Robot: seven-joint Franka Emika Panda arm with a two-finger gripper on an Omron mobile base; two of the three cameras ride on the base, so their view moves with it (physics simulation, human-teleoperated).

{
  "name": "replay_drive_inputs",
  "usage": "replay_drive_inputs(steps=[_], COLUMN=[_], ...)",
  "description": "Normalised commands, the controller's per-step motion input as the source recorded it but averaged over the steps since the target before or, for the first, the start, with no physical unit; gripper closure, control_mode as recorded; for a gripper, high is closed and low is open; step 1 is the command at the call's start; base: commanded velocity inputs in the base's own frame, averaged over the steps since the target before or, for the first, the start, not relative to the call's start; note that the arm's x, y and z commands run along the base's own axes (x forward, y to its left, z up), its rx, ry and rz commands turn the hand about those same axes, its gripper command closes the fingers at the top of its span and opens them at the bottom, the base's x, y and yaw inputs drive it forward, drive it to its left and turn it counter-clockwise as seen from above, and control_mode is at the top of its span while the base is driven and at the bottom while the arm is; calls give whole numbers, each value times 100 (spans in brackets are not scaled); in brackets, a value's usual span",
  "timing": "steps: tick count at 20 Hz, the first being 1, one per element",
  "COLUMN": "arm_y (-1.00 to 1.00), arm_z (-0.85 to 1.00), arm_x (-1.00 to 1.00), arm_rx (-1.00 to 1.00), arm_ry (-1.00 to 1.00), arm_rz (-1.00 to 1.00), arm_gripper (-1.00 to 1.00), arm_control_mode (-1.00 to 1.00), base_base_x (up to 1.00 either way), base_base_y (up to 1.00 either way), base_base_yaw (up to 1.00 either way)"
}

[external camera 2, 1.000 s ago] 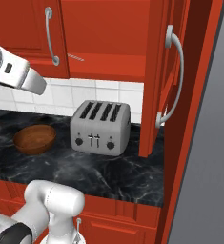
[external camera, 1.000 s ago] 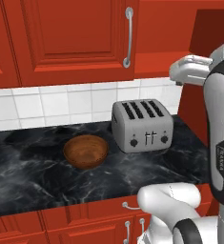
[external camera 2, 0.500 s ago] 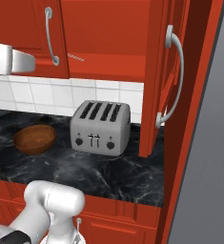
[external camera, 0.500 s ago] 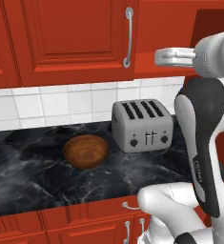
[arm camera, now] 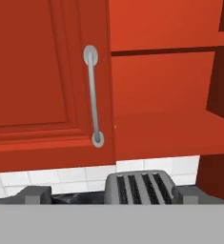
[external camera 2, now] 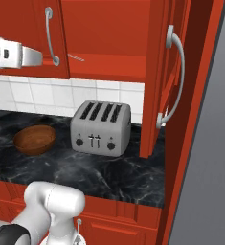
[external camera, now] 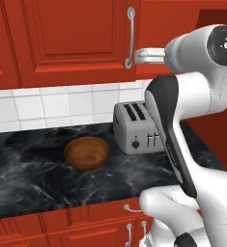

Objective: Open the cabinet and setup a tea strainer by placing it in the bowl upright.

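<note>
Even, shadowless, sharp rendered light.

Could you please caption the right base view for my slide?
Cabinet right door open, bowl beside toaster.

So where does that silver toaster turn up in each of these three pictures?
Left base view: toaster right of centre, partly behind the white arm.
Right base view: toaster near centre, on the dark counter.
Hand view: toaster at bottom centre, slots visible.
Shared landmark: the closed door's silver handle above it.
</note>
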Motion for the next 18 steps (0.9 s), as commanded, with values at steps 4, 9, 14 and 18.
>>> replay_drive_inputs(steps=[4, 9, 14, 18], arm_y=[-3, 0, 3, 0], arm_z=[17, 14, 1, 0], arm_x=[3, 26, 45, 35], arm_rx=[7, 10, 3, -2], arm_ry=[2, 13, 22, 18], arm_rz=[0, 1, 8, 1], arm_gripper=[-100, -100, -100, -100], arm_control_mode=[-100, -100, -100, -100], base_base_x=[0, 0, 0, 0], base_base_y=[0, 0, 0, 0], base_base_yaw=[0, 0, 0, 0])
